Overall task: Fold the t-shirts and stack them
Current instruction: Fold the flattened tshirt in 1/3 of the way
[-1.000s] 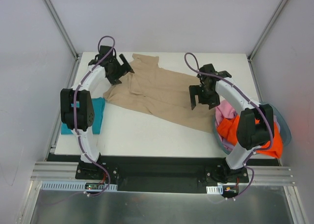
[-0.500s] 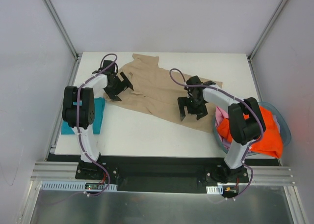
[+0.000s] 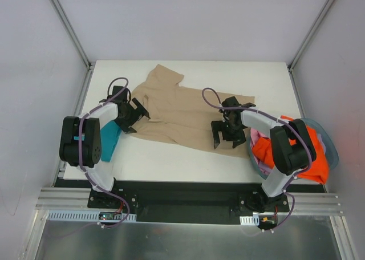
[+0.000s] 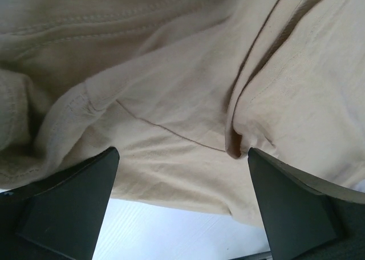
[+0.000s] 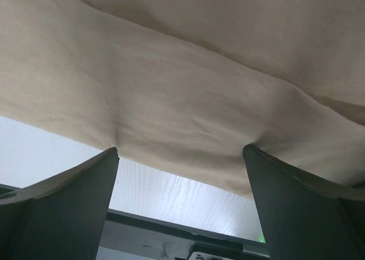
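A large tan t-shirt (image 3: pixel 182 109) lies spread on the white table (image 3: pixel 171 163), wrinkled at its left. My left gripper (image 3: pixel 130 116) is open and rests on its left part near the near hem; the left wrist view shows the gripper (image 4: pixel 182 157) with its fingers (image 4: pixel 68 203) wide apart over tan cloth (image 4: pixel 171 100). My right gripper (image 3: pixel 223 135) is open on the shirt's near right hem, with the gripper (image 5: pixel 181 154) astride tan cloth (image 5: pixel 188 72). A teal t-shirt (image 3: pixel 108 139) lies folded at the left edge. Orange (image 3: pixel 296 151) and pink (image 3: pixel 262 135) shirts sit in the basket.
A round blue-grey basket (image 3: pixel 332 149) stands at the table's right edge beside my right arm. Bare white table shows below the tan hem in the left wrist view (image 4: pixel 171 237) and the right wrist view (image 5: pixel 188 197). Metal frame posts rise at the back corners.
Both grippers have moved toward the near edge across the tan shirt, the right one also leftward. The shirt's cloth has shifted with them and lies flatter.
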Motion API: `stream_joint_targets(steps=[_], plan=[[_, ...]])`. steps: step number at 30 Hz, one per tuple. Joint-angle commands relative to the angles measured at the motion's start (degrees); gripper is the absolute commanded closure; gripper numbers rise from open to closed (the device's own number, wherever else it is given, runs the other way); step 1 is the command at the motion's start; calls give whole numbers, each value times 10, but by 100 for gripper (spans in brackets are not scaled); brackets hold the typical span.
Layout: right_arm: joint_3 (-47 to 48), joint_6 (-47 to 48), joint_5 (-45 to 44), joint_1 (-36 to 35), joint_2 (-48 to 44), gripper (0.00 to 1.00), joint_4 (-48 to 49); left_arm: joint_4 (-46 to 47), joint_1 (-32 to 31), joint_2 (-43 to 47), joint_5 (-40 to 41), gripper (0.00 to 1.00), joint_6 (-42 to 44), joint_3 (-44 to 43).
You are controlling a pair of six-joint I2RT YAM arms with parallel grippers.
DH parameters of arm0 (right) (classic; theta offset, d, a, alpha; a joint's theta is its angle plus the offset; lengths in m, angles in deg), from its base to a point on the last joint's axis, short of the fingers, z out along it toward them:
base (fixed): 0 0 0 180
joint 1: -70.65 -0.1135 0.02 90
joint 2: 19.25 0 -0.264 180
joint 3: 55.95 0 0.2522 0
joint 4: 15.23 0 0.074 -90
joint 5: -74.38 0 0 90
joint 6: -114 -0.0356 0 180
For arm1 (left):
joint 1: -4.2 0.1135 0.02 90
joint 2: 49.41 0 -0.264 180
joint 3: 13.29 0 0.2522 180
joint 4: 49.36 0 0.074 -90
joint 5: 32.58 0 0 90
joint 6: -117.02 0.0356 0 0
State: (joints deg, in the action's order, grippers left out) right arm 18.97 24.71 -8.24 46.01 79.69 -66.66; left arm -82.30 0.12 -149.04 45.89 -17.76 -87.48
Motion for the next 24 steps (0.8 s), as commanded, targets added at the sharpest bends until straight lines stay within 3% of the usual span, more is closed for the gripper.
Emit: stream_joint_targets(steps=[1,13,24], plan=[[-46,10,7,14,-28,3,-19,-47,-15,56,37,1,-27,92],[-51,23,15,14,-47,3,-16,-53,-26,253,73,1,-105,249],[-37,22,9,15,-56,3,-15,-56,-82,235,23,1,-75,152]])
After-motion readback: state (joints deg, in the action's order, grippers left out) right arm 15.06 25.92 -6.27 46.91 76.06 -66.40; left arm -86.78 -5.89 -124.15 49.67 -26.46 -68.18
